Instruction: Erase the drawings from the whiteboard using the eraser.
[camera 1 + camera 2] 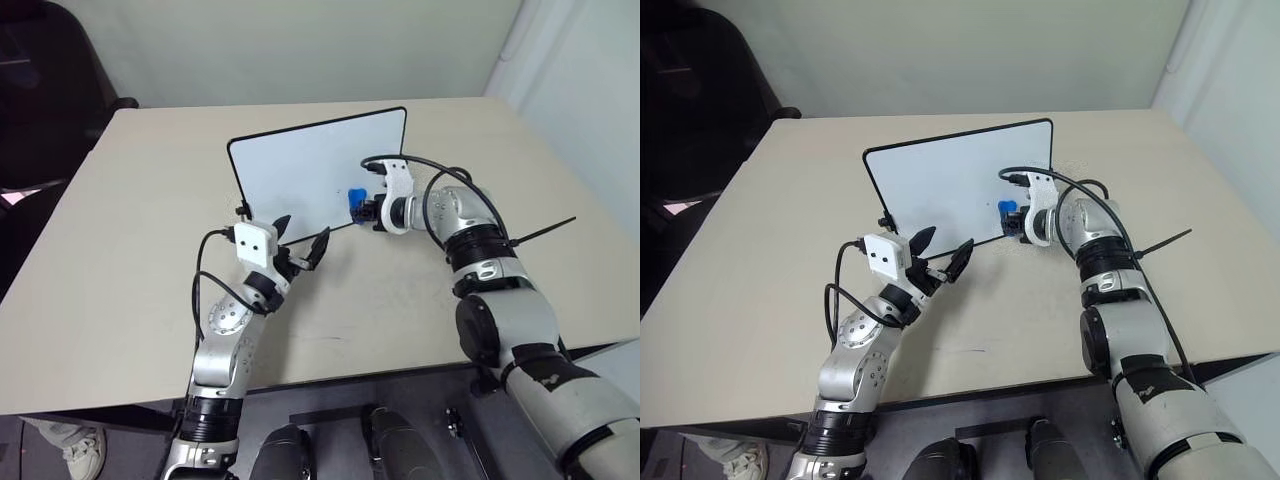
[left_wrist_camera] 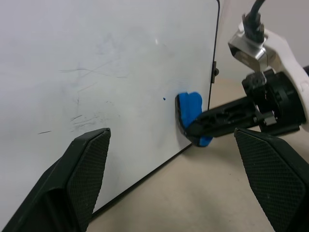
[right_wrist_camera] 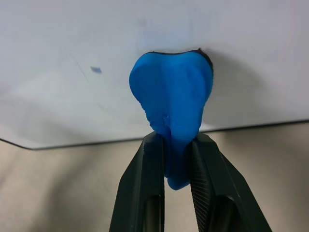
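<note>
Claws first, nearest the front edge of the surface (image 1: 120, 300). Left claw (image 1: 299, 243) spread wide, fingers well apart, clamped on nothing, hovering just in front of the whiteboard's lower left corner without visible contact. Right claw (image 1: 366, 212) pinched tight on the eraser (image 3: 173, 111), black fingers (image 3: 145, 193) squeezing its narrow end while the broad blue end presses flat against the whiteboard (image 1: 310, 170). Eraser low on the board, close to its lower right corner and right frame edge. Just beside the eraser, toward the board's middle, one tiny blue speck (image 3: 96, 69) of the drawings. Faint grey scuffs (image 2: 89, 116) across the rest of the white face. Whiteboard standing upright and tilted back, near the middle of the surface, bottom frame resting on it, a small black clip (image 1: 241, 211) on the left side. Behind, the far edge of the surface and a pale wall (image 1: 300, 50).
</note>
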You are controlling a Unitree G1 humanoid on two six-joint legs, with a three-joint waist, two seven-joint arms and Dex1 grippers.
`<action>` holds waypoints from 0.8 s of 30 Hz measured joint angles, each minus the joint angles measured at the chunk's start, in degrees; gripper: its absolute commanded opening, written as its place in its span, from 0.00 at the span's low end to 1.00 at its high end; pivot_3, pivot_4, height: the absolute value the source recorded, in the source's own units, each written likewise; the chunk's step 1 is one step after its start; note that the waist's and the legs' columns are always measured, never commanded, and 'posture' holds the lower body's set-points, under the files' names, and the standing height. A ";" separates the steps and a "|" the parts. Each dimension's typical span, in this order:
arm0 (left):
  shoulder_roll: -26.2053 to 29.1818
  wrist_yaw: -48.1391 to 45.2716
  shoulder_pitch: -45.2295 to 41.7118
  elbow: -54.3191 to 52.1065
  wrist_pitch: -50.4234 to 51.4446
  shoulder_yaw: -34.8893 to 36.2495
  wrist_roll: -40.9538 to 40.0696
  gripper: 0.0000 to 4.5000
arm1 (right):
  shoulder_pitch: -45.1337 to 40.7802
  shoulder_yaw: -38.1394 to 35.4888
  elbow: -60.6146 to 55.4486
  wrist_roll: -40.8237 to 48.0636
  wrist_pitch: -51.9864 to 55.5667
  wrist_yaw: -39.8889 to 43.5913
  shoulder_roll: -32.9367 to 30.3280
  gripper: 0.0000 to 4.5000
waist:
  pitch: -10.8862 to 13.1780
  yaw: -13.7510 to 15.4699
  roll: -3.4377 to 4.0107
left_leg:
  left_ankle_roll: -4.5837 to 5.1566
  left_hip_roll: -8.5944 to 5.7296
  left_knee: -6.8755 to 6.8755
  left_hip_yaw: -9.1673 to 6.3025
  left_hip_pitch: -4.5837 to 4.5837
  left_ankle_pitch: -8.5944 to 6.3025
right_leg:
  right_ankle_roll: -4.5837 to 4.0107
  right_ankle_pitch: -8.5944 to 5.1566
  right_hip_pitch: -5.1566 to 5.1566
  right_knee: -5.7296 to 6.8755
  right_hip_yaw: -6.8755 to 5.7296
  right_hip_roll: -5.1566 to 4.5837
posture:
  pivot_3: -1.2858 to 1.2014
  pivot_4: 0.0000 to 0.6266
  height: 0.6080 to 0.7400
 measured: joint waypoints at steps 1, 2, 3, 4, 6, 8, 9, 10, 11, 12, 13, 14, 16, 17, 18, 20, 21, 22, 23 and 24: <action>0.00 0.00 0.00 0.00 -0.01 -0.01 0.00 1.00 | -0.02 -0.01 -0.49 0.09 0.31 0.40 0.01 0.11 | 0.00 -0.07 0.00 | 0.00 0.00 0.00 0.00 0.00 0.00 | 0.00 0.00 -0.02 0.03 0.00 0.01 | 0.52 0.24 1.00; 0.00 0.00 0.00 0.00 -0.03 -0.01 0.00 1.00 | 0.02 0.16 -1.41 0.16 1.01 1.08 0.07 0.11 | 0.00 -0.13 0.00 | 0.00 0.00 0.00 0.00 -0.01 0.01 | 0.00 0.00 -0.06 0.08 0.01 0.01 | 0.52 0.24 1.00; 0.06 -0.01 0.00 0.01 -0.03 0.01 0.00 1.00 | 0.08 1.09 -3.39 0.20 2.55 2.15 0.23 0.11 | 0.00 -0.26 0.00 | -0.01 0.00 0.00 0.02 -0.02 0.01 | 0.00 -0.01 -0.11 0.15 0.02 0.02 | 0.52 0.24 1.00; 0.06 -0.02 0.00 0.01 -0.04 0.00 0.00 1.00 | 0.09 1.99 -5.25 0.32 3.65 2.98 0.68 0.11 | 0.00 -0.41 0.00 | -0.01 0.00 0.00 0.01 -0.02 0.01 | -0.01 -0.02 -0.13 0.20 0.02 0.03 | 0.52 0.24 1.00; 0.02 -0.03 0.00 0.01 -0.04 -0.06 -0.01 1.00 | 0.12 3.80 -8.21 0.50 5.27 4.07 1.72 0.11 | 0.00 -0.51 0.00 | -0.01 0.04 -0.01 0.01 -0.02 0.01 | -0.05 -0.05 -0.18 0.27 0.01 0.07 | 0.52 0.24 1.00; -0.04 -0.03 0.00 0.01 -0.04 -0.09 0.00 1.00 | 0.24 4.78 -9.14 0.53 6.14 4.34 2.60 0.11 | 0.00 -0.40 0.00 | -0.01 0.04 -0.01 -0.05 -0.02 0.03 | -0.08 -0.07 -0.19 0.30 -0.05 0.07 | 0.52 0.24 1.00; -0.04 -0.03 0.00 0.01 -0.04 -0.09 0.00 1.00 | 0.37 5.03 -9.16 0.53 6.43 4.41 2.70 0.11 | 0.00 -0.29 0.00 | -0.02 0.04 -0.01 -0.04 -0.02 0.04 | -0.08 -0.07 -0.19 0.30 -0.05 0.07 | 0.52 0.24 1.00; -0.03 -0.03 0.00 0.01 -0.04 -0.07 0.00 1.00 | 0.56 5.20 -9.15 0.51 6.68 4.43 2.70 0.11 | 0.00 -0.19 0.00 | -0.03 0.04 -0.01 -0.03 -0.02 0.05 | -0.08 -0.07 -0.19 0.30 -0.05 0.06 | 0.52 0.24 1.00; -0.01 -0.03 0.00 0.01 -0.04 -0.05 0.00 1.00 | 0.72 5.31 -9.13 0.49 6.82 4.43 2.69 0.11 | 0.00 -0.13 0.00 | -0.04 0.03 0.00 -0.02 -0.02 0.05 | -0.08 -0.08 -0.18 0.29 -0.04 0.04 | 0.52 0.24 1.00; 0.00 -0.03 0.00 0.00 -0.04 -0.04 0.00 1.00 | 0.76 5.34 -8.96 0.47 6.84 4.43 2.69 0.11 | 0.00 -0.06 0.00 | -0.04 0.02 0.01 -0.02 -0.02 0.05 | -0.06 -0.08 -0.16 0.28 -0.04 0.02 | 0.52 0.24 1.00; -0.01 -0.02 0.01 0.00 -0.04 -0.05 0.00 1.00 | 0.75 5.31 -8.72 0.46 6.78 4.40 2.65 0.11 | 0.00 -0.01 0.00 | -0.04 0.00 0.01 -0.02 -0.02 0.05 | -0.06 -0.09 -0.15 0.27 -0.04 0.01 | 0.52 0.24 1.00; -0.01 -0.02 0.00 -0.01 -0.04 -0.05 0.00 1.00 | 0.74 5.21 -8.27 0.44 6.60 4.24 2.60 0.11 | 0.00 0.00 -0.01 | -0.04 0.00 0.02 -0.01 -0.02 0.04 | -0.05 -0.09 -0.14 0.26 -0.04 0.01 | 0.52 0.24 1.00; -0.01 0.00 0.01 -0.02 -0.04 -0.05 0.00 1.00 | 0.70 4.72 -6.94 0.32 6.15 3.65 2.51 0.11 | 0.00 0.05 -0.01 | -0.04 0.00 0.01 0.01 -0.02 0.04 | -0.04 -0.10 -0.14 0.25 -0.03 -0.01 | 0.52 0.24 1.00; -0.01 0.02 0.02 -0.03 -0.03 -0.05 0.00 1.00 | 0.47 3.89 -5.24 0.21 5.37 2.70 2.39 0.11 | 0.00 0.11 0.00 | -0.04 0.00 0.01 0.00 -0.02 0.04 | -0.04 -0.10 -0.14 0.25 -0.03 -0.02 | 0.52 0.24 1.00; 0.01 0.02 0.02 -0.05 -0.03 -0.05 0.00 1.00 | 0.17 3.28 -3.73 0.12 4.68 1.79 2.08 0.11 | 0.00 0.17 0.00 | -0.04 0.00 0.01 -0.01 -0.02 0.04 | -0.04 -0.10 -0.15 0.26 -0.03 -0.02 | 0.52 0.24 1.00; 0.14 0.02 0.13 -0.06 -0.04 0.03 0.00 1.00 | -0.31 1.99 -1.32 0.00 3.81 0.51 1.16 0.11 | 0.00 0.28 0.00 | -0.04 0.00 0.02 0.00 -0.02 0.05 | -0.04 -0.09 -0.15 0.29 -0.03 -0.02 | 0.52 0.24 1.00; 0.34 0.02 0.23 -0.06 -0.03 0.04 0.00 1.00 | -0.48 1.63 -0.68 -0.02 3.51 0.17 0.89 0.11 | 0.00 0.35 0.00 | -0.04 0.00 0.02 -0.01 -0.02 0.05 | -0.05 -0.09 -0.15 0.30 -0.03 -0.02 | 0.52 0.24 1.00; 0.44 0.02 0.25 -0.06 -0.03 0.06 0.00 1.00 | -0.66 1.38 -0.23 -0.03 3.15 -0.03 0.79 0.11 | 0.00 0.34 0.00 | -0.05 0.00 0.02 0.00 -0.02 0.05 | -0.06 -0.08 -0.15 0.30 -0.02 -0.01 | 0.52 0.24 1.00; 0.45 0.02 0.25 -0.06 -0.03 0.03 0.00 1.00 | -0.76 1.13 0.08 -0.02 2.85 -0.18 0.79 0.11 | 0.00 0.28 0.00 | -0.04 0.00 0.01 0.01 -0.02 0.05 | -0.06 -0.08 -0.16 0.31 -0.01 -0.01 | 0.52 0.24 1.00; 0.44 0.02 0.25 -0.07 -0.03 0.00 0.00 1.00 | -0.78 0.94 0.26 -0.01 2.58 -0.38 0.79 0.11 | 0.00 0.26 0.00 | -0.04 0.00 0.01 0.00 -0.02 0.05 | -0.07 -0.08 -0.17 0.32 -0.01 0.00 | 0.52 0.24 1.00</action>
